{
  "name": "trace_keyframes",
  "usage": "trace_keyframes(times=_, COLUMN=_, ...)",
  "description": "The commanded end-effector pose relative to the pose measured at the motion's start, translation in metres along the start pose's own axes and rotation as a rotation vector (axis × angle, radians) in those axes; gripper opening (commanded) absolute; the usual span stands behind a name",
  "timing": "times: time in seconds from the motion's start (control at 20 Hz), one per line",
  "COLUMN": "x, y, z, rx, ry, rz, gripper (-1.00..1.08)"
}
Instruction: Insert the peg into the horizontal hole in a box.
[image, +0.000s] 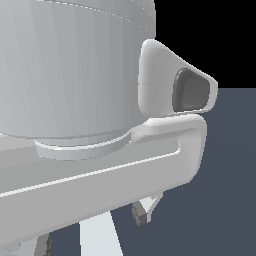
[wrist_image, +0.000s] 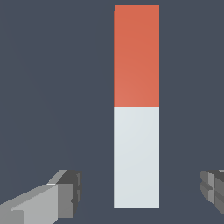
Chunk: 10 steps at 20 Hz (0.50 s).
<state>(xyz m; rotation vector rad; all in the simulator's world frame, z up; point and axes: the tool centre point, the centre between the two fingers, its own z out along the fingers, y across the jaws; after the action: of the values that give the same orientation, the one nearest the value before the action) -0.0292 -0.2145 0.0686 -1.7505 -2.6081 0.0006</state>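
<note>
A dark slate-blue worktop (image: 230, 175) fills the lower right of the exterior view under a black background, and the arm's own pale grey housing (image: 70, 70) blocks nearly everything else. Below it both dark fingertips (image: 142, 212) of the pincer poke out, with a strip of the peg's white end (image: 100, 235) between them. Neither the box nor its hole can be seen here.

In the wrist view the peg (wrist_image: 136, 107) lies flat on the bare worktop (wrist_image: 43, 87), red-orange half away from the camera, white half between the fingers. The pincer (wrist_image: 140, 192) is spread wide, a finger standing clear on either side of the white end, touching nothing. So, by my judgement, the task has barely begun: grasping, carrying and inserting all remain. Nothing crowds the peg; the box's whereabouts are unknown.
</note>
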Motion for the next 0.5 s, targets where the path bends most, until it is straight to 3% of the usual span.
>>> trace_keyframes(times=0.0, x=0.001, y=0.001, z=-0.001, rx=-0.001, ry=0.000, rz=0.000, gripper=1.00)
trace_keyframes(times=0.45, x=0.001, y=0.001, z=0.018, rx=-0.001, ry=0.000, rz=0.000, gripper=1.00)
